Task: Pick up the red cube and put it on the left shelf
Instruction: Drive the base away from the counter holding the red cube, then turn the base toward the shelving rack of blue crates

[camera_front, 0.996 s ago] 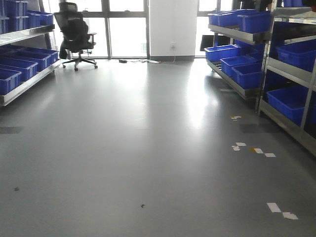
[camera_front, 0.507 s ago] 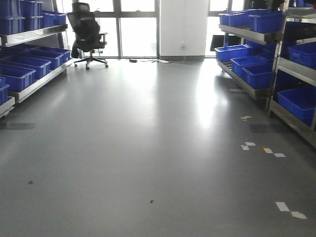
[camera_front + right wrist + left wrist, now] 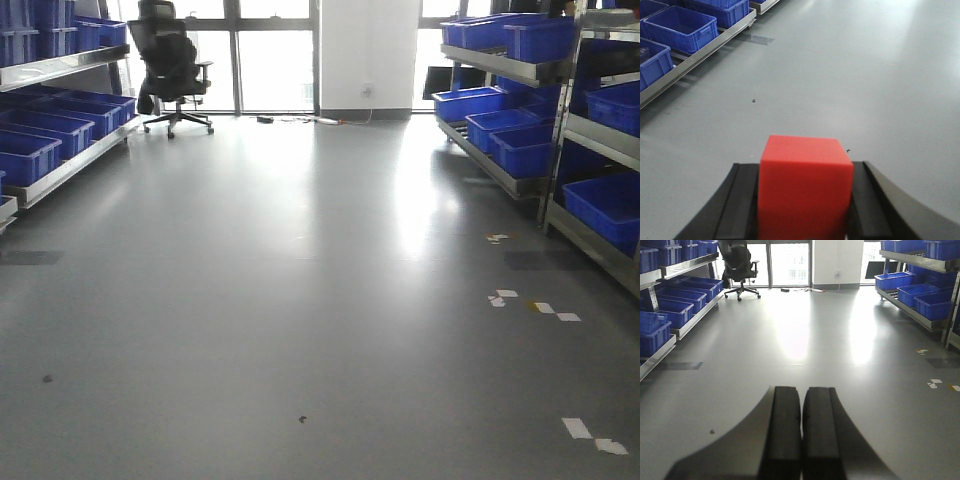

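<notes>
At the bottom edge of the right wrist view, the right gripper (image 3: 803, 220) reaches out level and low over the grey floor (image 3: 880, 85). Its two black fingers (image 3: 742, 205) are spread just the width of the red cube (image 3: 804, 175) and press against its two sides, so the cube is held clear of the floor. Beyond it, along the upper left edge of that view, runs the bottom tier of the left shelf (image 3: 700, 55) with its blue bins (image 3: 677, 27); cube and shelf are well apart.

The left gripper (image 3: 801, 430) also points straight ahead down the aisle. Its fingers are pressed flat together with nothing between them.

In the front view neither arm shows. The left shelf (image 3: 60, 165) lines the left edge, a right shelf (image 3: 510, 170) lines the right edge, and an office chair (image 3: 172, 65) stands at the far end by the windows.

Compared with half a second ago, the dark speck (image 3: 300, 419) and the white tape marks (image 3: 577, 428) on the floor sit slightly lower in the front view. The chair has shifted a little to the left.
</notes>
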`<move>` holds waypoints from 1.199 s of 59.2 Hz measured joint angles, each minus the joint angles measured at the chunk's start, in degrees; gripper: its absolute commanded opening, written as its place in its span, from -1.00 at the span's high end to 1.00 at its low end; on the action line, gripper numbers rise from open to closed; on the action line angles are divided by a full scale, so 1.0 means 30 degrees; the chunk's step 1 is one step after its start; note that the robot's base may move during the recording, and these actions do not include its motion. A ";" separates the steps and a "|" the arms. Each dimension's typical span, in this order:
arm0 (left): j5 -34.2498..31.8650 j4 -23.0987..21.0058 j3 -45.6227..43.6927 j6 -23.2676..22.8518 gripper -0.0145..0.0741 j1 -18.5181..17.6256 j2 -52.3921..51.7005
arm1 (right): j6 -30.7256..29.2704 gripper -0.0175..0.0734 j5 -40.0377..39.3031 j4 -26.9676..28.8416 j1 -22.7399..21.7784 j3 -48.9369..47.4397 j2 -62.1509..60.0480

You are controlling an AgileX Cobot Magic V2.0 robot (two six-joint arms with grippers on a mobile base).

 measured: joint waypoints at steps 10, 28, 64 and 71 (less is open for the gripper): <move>0.0000 0.0000 0.0000 0.0000 0.44 0.0000 0.0000 | 0.0000 0.49 0.0000 0.0000 0.0000 0.0000 0.0000; 0.0000 0.0000 0.0000 0.0000 0.44 0.0000 0.0000 | 0.0000 0.49 0.0000 0.0000 0.0000 0.0000 0.0000; 0.0000 0.0000 0.0000 0.0000 0.44 0.0000 0.0000 | 0.0000 0.49 0.0000 0.0000 0.0000 0.0000 0.0000; 0.0000 0.0000 0.0000 0.0000 0.44 0.0000 0.0000 | 0.0000 0.49 0.0000 0.0000 0.0000 0.0000 0.0000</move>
